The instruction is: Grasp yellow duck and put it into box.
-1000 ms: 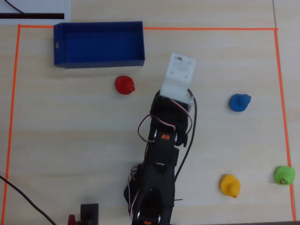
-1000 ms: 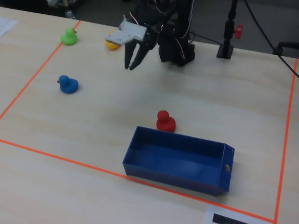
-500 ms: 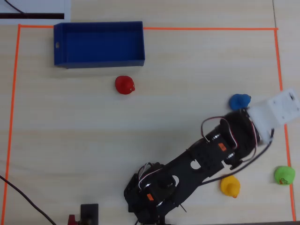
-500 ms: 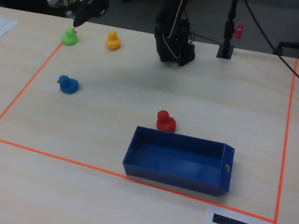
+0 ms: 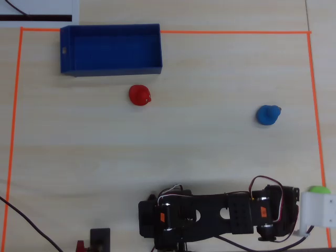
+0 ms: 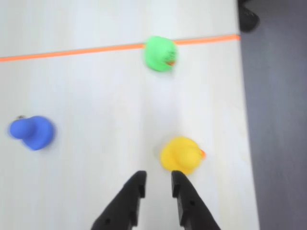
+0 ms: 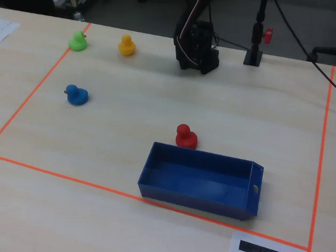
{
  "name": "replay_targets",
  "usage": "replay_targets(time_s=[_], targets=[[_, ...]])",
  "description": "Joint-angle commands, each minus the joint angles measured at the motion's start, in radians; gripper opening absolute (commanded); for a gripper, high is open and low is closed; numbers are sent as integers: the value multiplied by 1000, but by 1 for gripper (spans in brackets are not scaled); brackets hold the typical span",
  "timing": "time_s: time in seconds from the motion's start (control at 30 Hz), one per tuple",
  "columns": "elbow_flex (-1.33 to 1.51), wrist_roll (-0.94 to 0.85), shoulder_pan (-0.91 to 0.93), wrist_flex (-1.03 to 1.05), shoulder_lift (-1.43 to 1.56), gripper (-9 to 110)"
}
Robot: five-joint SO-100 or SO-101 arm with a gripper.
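Note:
The yellow duck [image 6: 181, 154] stands on the pale wooden table, just ahead of my gripper [image 6: 157, 179] and a little right of its centre line, by the right fingertip. The jaws stand a narrow gap apart with nothing between them. The fixed view shows the yellow duck [image 7: 126, 45] left of centre near the top, near the arm's base [image 7: 197, 46]. In the overhead view the duck is hidden under the arm [image 5: 220, 212]. The dark blue box [image 5: 110, 68] sits empty at the top left, far from the arm; it also shows in the fixed view [image 7: 190, 199].
A green duck [image 6: 160, 53] sits on the orange tape line [image 6: 72, 51] beyond the yellow one. A blue duck [image 6: 32, 132] stands to the left. A red duck [image 5: 140, 95] stands just below the box. The table edge [image 6: 244, 143] runs close on the right.

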Motion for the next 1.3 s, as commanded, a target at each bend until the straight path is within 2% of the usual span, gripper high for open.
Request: replay_targets(time_s=[0.0, 0.13, 0.2, 0.63, 1.0, 1.27], targets=[[58, -3, 75, -12, 32, 8], [127, -17, 158, -78, 34, 22], [173, -26, 190, -161, 14, 24], [184, -110, 341, -313, -296, 24], [357, -272, 319, -451, -314, 28], [364, -259, 186, -411, -258, 35]])
